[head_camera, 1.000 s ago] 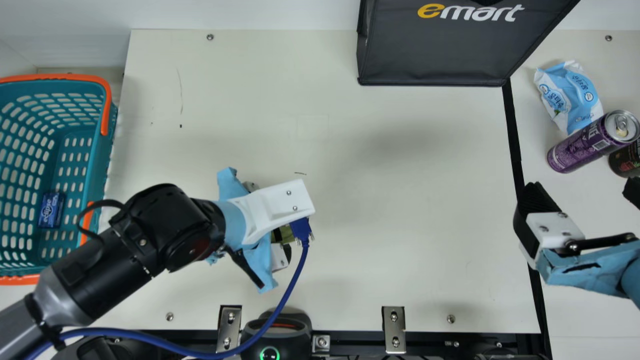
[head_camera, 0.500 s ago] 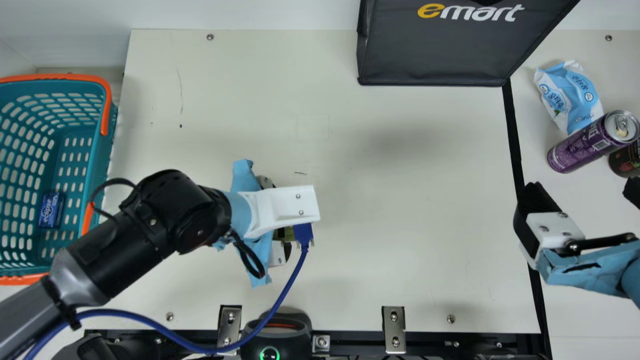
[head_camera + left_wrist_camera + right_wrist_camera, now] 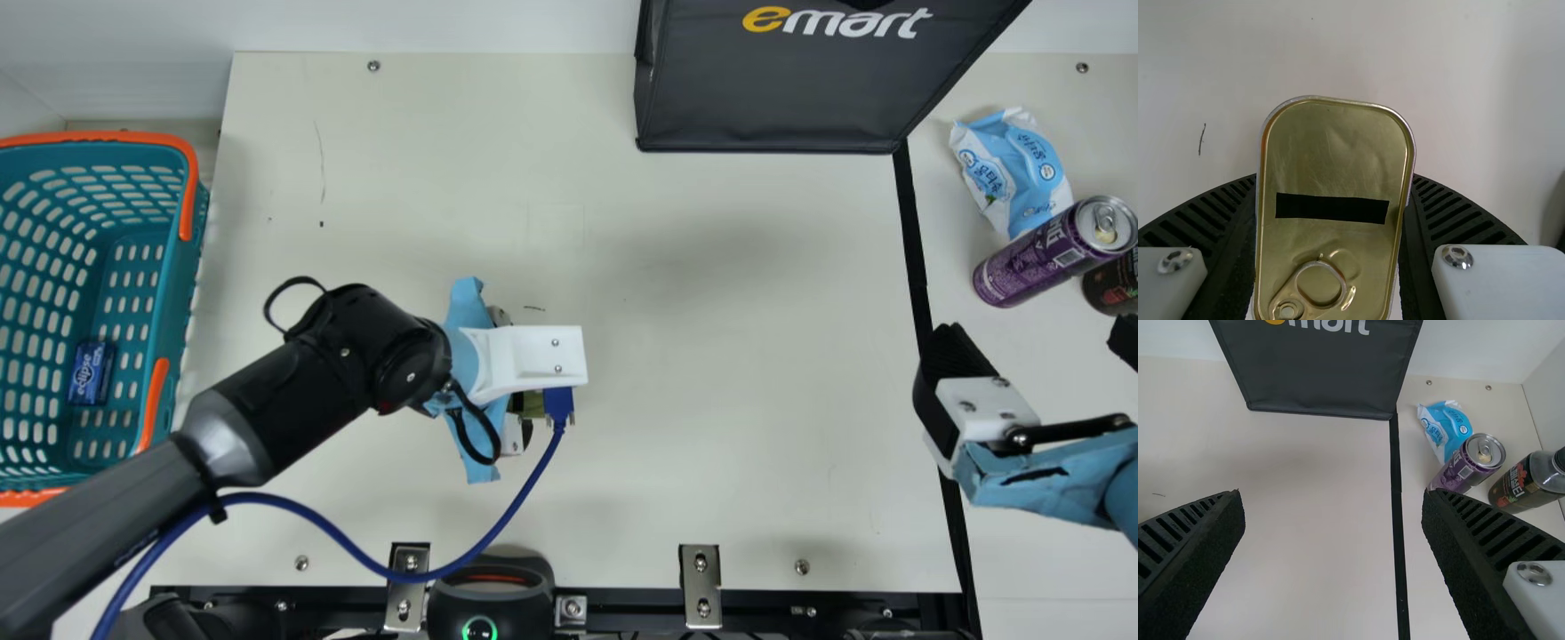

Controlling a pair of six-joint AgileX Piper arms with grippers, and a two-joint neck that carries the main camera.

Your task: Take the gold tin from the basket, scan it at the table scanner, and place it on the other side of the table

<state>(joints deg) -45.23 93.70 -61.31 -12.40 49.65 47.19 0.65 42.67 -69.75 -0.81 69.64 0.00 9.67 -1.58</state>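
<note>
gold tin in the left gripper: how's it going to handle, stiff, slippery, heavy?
Gold tin is probably stiff: metal with a raised rim. Smooth, shiny metal might slip if the left gripper eases its squeeze. Pull ring in place and no opening seen, so likely full, fairly heavy for its size.

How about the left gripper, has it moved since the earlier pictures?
Yes. In the main view the left gripper, shut on the gold tin, has moved rightward, farther from the basket, and slightly up, away from the scanner.
</note>
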